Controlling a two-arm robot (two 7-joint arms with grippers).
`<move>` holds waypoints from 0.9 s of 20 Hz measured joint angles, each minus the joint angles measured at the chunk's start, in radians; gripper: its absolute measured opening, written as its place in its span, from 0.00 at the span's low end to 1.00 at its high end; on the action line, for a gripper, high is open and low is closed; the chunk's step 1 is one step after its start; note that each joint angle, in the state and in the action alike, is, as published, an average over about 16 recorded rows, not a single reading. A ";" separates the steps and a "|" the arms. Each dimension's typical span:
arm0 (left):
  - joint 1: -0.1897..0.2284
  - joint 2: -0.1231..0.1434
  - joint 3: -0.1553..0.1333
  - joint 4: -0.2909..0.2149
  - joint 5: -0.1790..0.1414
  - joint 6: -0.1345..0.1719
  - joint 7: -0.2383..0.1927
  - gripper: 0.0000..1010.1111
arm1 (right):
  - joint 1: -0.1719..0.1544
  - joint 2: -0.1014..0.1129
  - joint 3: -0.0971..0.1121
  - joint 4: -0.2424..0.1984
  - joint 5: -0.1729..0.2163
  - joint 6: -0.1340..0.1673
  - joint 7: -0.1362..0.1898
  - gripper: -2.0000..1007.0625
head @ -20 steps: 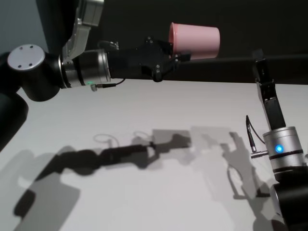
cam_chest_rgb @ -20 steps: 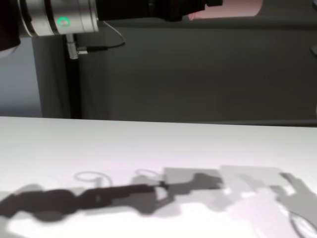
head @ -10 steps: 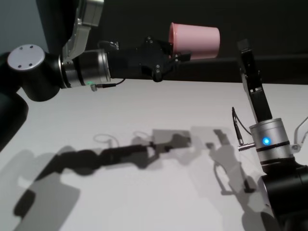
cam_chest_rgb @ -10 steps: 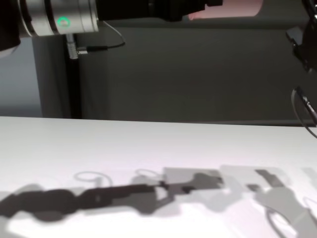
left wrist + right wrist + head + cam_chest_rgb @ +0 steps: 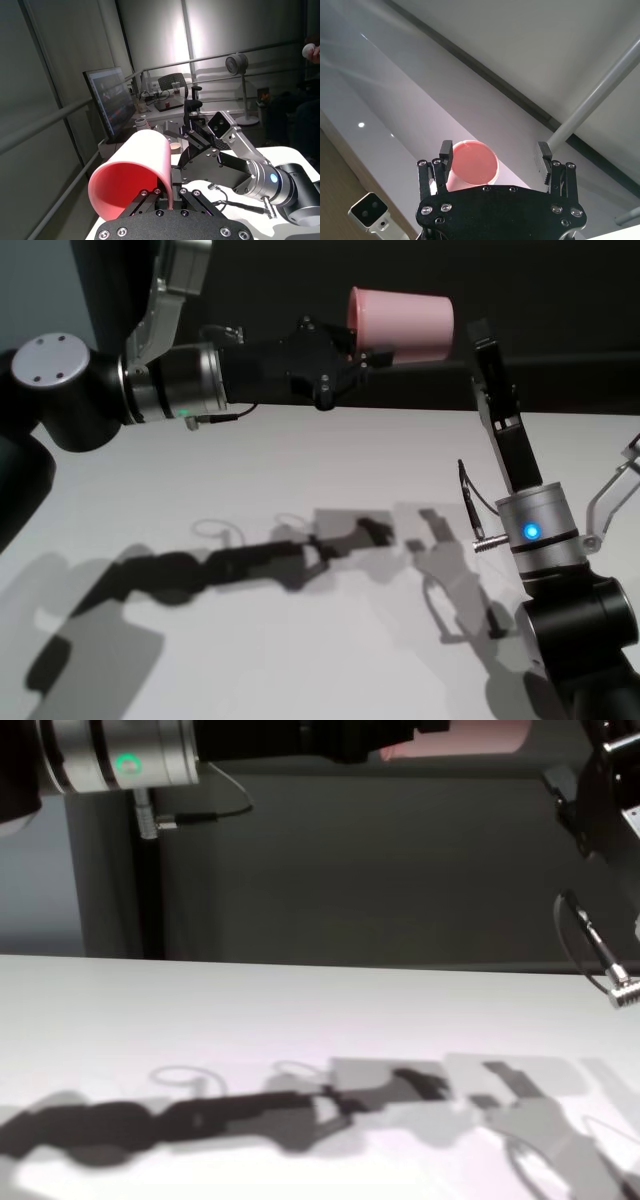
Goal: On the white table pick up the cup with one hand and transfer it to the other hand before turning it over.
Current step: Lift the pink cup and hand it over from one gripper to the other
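The pink cup lies on its side in the air, high above the white table. My left gripper is shut on the cup's rim wall; in the left wrist view its fingers pinch the right edge of the cup, whose mouth faces that camera. My right gripper is raised just right of the cup's base, open and apart from it. In the right wrist view the cup's base shows beyond the right gripper. The chest view catches only the cup's lower edge.
Arm shadows fall across the white table. A dark wall stands behind its far edge. In the chest view the right arm's wrist and its cable hang at the right edge.
My right arm has risen and swung left, bringing its open gripper close to the cup's base. The left arm and the cup have stayed where they were.
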 joint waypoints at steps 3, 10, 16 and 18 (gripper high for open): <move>0.000 0.000 0.000 0.000 0.000 0.000 0.000 0.05 | 0.006 0.000 -0.010 0.009 0.009 -0.002 0.014 0.99; 0.000 0.000 0.000 0.000 0.000 0.000 0.000 0.05 | 0.019 -0.001 -0.029 0.025 0.030 -0.011 0.039 0.99; 0.000 0.000 0.000 0.000 0.000 0.000 0.000 0.05 | 0.035 -0.007 -0.046 0.046 0.046 -0.022 0.057 0.99; 0.000 0.000 0.000 0.000 0.000 0.000 0.000 0.05 | 0.043 -0.010 -0.052 0.055 0.053 -0.026 0.064 0.99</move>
